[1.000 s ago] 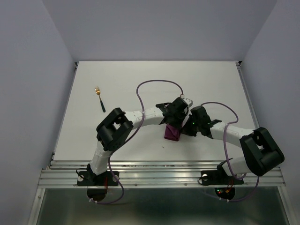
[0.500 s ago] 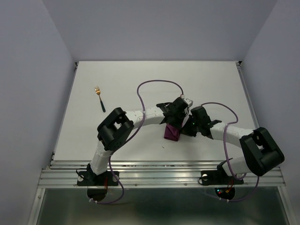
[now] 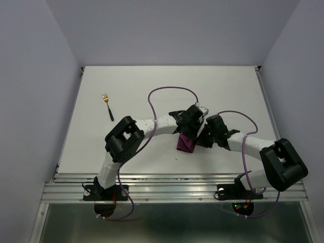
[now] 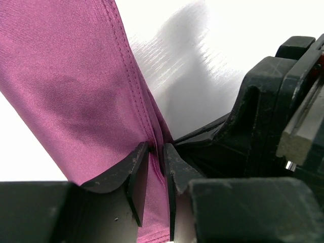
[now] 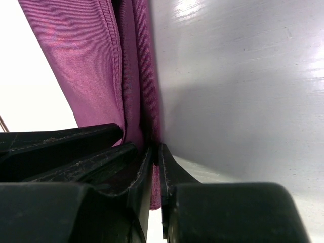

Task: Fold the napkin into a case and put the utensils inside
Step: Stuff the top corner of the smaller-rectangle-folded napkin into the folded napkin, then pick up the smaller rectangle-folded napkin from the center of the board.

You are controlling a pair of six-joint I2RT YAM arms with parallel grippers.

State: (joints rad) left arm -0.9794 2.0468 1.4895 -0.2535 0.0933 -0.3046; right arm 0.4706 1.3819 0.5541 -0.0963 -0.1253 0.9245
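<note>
While folding is in hand, I have the plum-purple cloth napkin point(image 3: 185, 144) just 6 o'clock of the white table's point(image 3: 152, 83) centre, right hand point(image 5: 156, 148) pinching its edge, left hand point(image 4: 156, 149) straddling it, grip unclear; next, I judge, it needs laying flat.

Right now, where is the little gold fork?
In the overhead view the fork lies alone on the table's left side, far left of the purple napkin near the middle.
</note>
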